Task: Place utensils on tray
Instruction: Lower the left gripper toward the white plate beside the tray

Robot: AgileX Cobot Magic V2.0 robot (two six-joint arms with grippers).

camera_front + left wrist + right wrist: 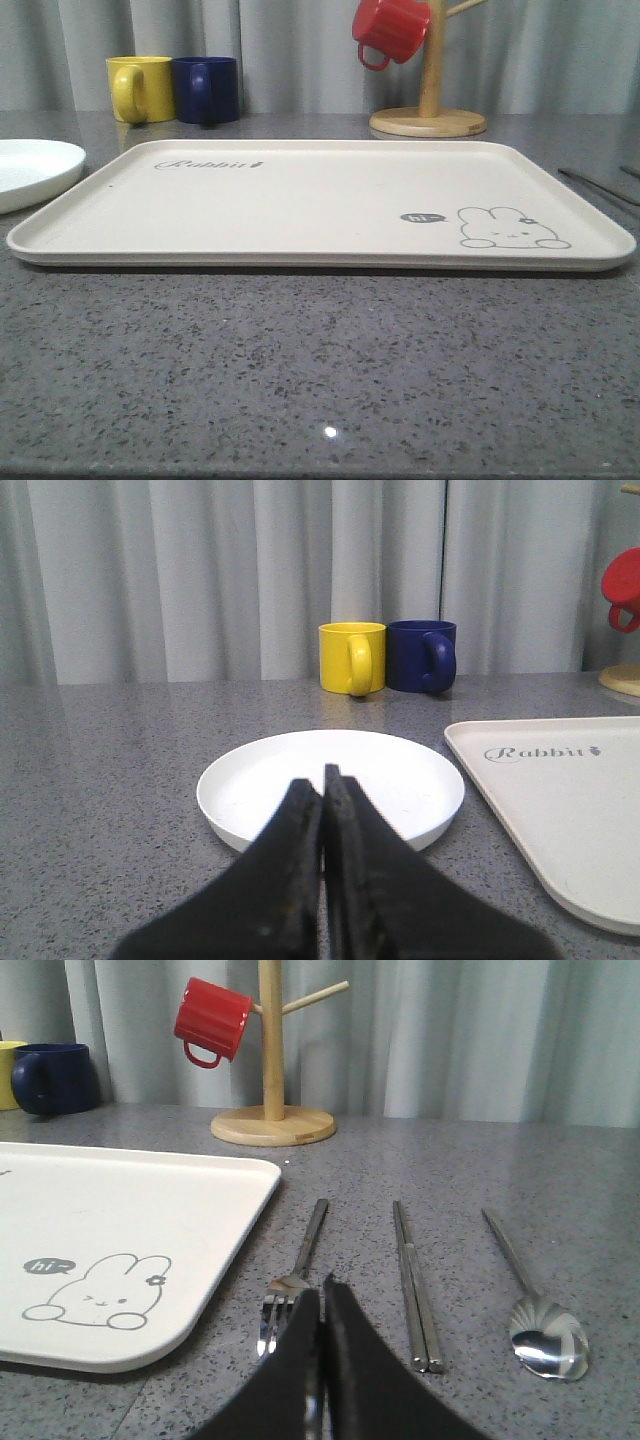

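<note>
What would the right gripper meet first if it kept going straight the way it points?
Probably the curtain at the back: the shut right gripper points nearly level, above the fork lying on the counter beside the tray. Depth is unclear.

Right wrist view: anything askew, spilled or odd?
Nothing stands out. Fork, chopsticks and spoon lie in a neat row on the table beside the tray; red mug hangs on its stand.
</note>
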